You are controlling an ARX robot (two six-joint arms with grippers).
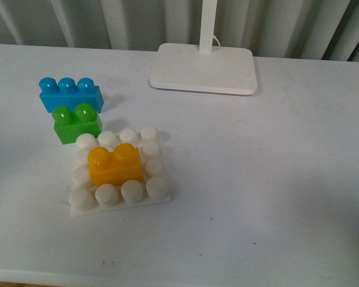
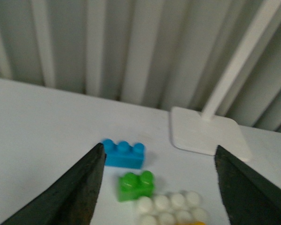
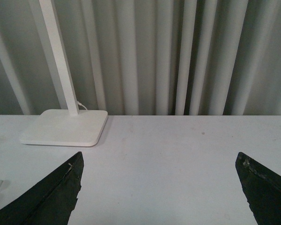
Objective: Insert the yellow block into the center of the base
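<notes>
In the front view the yellow block (image 1: 113, 165) sits on the middle studs of the white base (image 1: 157, 186), with white studs all round it. Neither arm shows in that view. My left gripper (image 2: 159, 146) is open and empty, raised above the table. Between its dark fingers (image 2: 77, 187) I see the base's studs (image 2: 168, 204) and a sliver of the yellow block (image 2: 195, 223) at the frame's edge. My right gripper (image 3: 159, 154) is open over bare table, with nothing between its fingers (image 3: 51, 194).
A green two-stud brick (image 1: 78, 123) touches the base's far left corner, and a blue three-stud brick (image 1: 69, 94) stands just behind it. The white lamp foot (image 1: 203, 69) with its pole stands at the back, before a pleated curtain.
</notes>
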